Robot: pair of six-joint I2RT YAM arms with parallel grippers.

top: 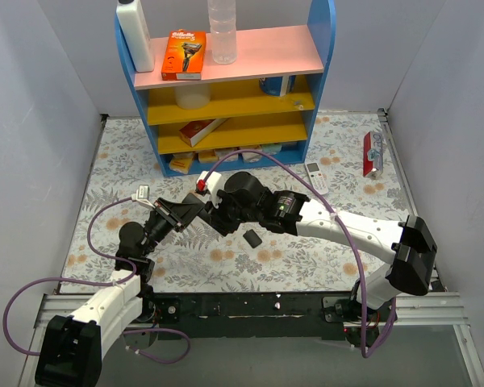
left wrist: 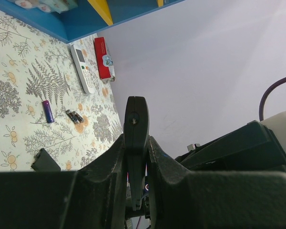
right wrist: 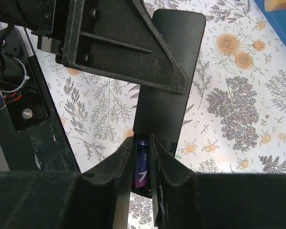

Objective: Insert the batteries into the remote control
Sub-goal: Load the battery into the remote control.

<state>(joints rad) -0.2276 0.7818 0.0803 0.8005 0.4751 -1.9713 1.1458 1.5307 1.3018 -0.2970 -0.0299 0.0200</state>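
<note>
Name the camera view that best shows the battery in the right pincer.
Right wrist view: the purple battery sits close up between the fingers of the right pincer. The top view hides it among the arms; the left wrist view shows only a different, loose battery.

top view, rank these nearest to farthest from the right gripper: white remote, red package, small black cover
1. small black cover, just right of the right gripper, toward the near edge
2. white remote, farther right and back
3. red package, farthest right
</note>
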